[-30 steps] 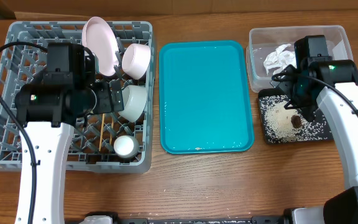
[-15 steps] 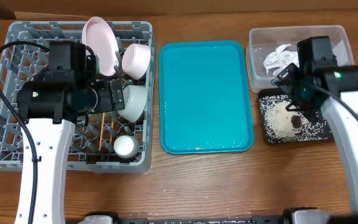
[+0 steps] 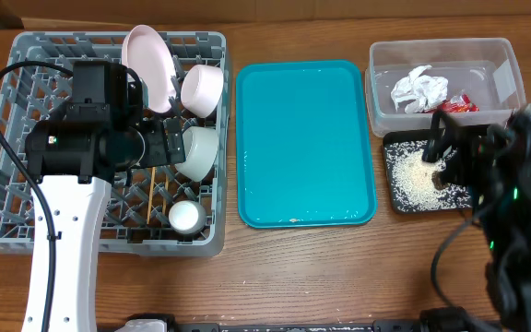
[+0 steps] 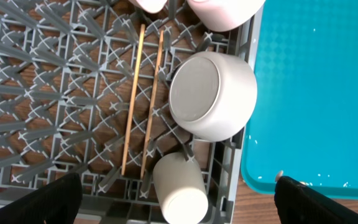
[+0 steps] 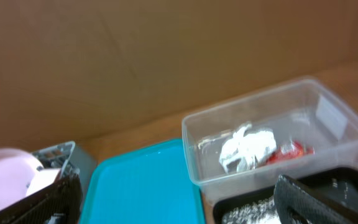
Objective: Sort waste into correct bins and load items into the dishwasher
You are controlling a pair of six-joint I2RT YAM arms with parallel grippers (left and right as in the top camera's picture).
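Observation:
The grey dish rack point(image 3: 26, 184) holds a pale pink plate point(image 3: 150, 55), a pink bowl point(image 3: 201, 88), a white bowl point(image 3: 199, 152), a white cup point(image 3: 185, 217) and two chopsticks point(image 3: 152, 189). My left gripper point(image 3: 169, 143) hangs open and empty over them. In the left wrist view it point(image 4: 179, 208) is above the cup point(image 4: 179, 186), the bowl point(image 4: 213, 93) and the chopsticks point(image 4: 145, 93). The clear tub point(image 3: 496, 55) holds the napkin point(image 3: 419, 89) and the red wrapper point(image 3: 457, 103). The black tray point(image 3: 395, 198) holds rice point(image 3: 418, 180). My right gripper point(image 3: 442, 152) is open and empty above the tray, blurred.
The teal tray point(image 3: 305, 138) lies between rack and bins, with a few specks at its front edge. The right wrist view shows the tub point(image 5: 328, 118), napkin point(image 5: 247, 146), wrapper point(image 5: 291, 151), black tray point(image 5: 334, 186), teal tray point(image 5: 142, 186) and a cardboard wall behind.
My right arm has risen over the bins and tilted up, uncovering the wrapper in the tub. The left arm has not moved.

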